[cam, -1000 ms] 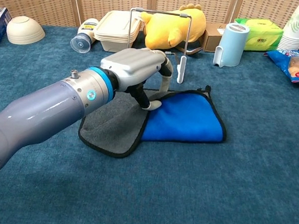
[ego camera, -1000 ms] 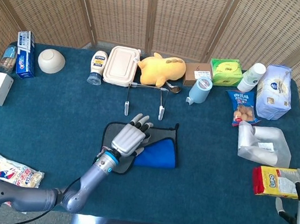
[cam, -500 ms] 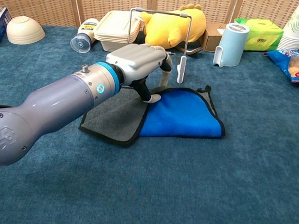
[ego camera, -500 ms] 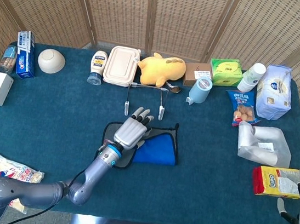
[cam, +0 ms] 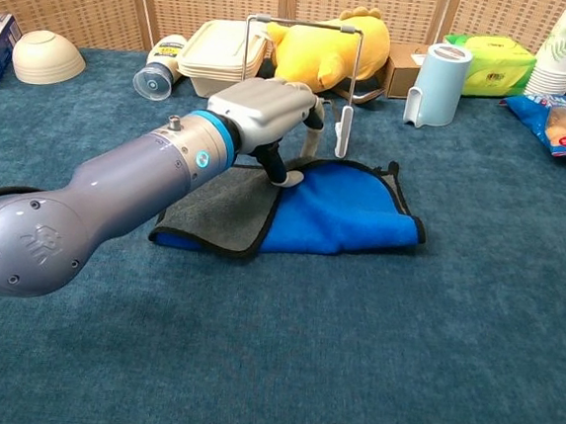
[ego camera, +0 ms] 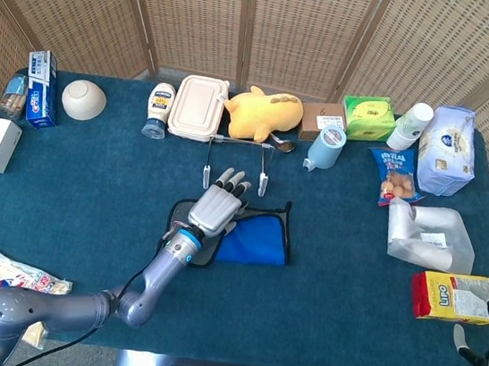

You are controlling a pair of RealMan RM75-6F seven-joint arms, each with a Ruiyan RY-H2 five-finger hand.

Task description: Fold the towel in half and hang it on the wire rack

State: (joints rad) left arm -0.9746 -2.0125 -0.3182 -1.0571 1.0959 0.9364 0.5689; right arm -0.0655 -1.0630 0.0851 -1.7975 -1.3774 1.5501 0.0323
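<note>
Now the left hand [cam: 272,112] has slid further toward the wire rack [cam: 302,73], fingers curled over the towel [cam: 348,210], dragging its grey side along the table; whether it truly grips is unclear, and the fold looks unfinished

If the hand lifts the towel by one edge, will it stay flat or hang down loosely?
The towel is likely floppy: it lies in soft curves with one part folded over, blue side up and grey side beside it. It probably weighs little, so lifted by one edge it would drape and could unfold. The left hand is over it, so pushing would probably bunch it on the table.
</note>
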